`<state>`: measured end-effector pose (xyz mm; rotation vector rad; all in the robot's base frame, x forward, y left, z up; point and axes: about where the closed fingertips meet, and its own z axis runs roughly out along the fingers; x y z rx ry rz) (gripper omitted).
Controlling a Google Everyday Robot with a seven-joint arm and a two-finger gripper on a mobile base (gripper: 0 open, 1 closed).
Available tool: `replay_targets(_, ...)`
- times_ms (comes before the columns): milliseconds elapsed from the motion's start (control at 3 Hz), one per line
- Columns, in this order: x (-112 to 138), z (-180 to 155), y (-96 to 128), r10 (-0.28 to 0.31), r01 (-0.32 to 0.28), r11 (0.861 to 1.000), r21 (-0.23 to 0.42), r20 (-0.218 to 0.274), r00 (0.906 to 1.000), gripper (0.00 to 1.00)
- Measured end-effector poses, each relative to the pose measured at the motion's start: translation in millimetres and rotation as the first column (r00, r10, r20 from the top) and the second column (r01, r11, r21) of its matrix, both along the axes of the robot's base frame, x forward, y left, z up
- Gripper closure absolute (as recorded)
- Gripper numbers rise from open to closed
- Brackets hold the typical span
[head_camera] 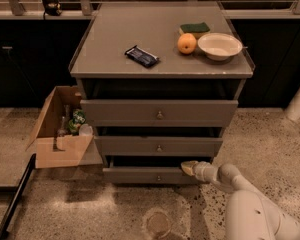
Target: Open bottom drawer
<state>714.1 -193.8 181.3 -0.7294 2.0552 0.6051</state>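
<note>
White arm (250, 209) low and outstretched, tool (190, 167) at rim of bottom drawer (145, 175), grip unclear.

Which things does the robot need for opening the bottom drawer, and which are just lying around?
For the job: bottom drawer, its knob, pincer at the drawer's upper right edge.

Just lying about: orange, bowl, sponge, snack bar, box, top drawer, middle drawer.
</note>
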Motion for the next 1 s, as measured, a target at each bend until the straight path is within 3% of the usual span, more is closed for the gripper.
replay_targets(667, 0.8, 2.7, 4.3, 0.0, 0.0, 1.0, 0.0, 0.0, 1.0, 1.0)
replay_targets(1000, -17.0, 1.4, 16.3, 0.052, -0.052, 0.998, -0.03, -0.003, 0.9986, 1.0)
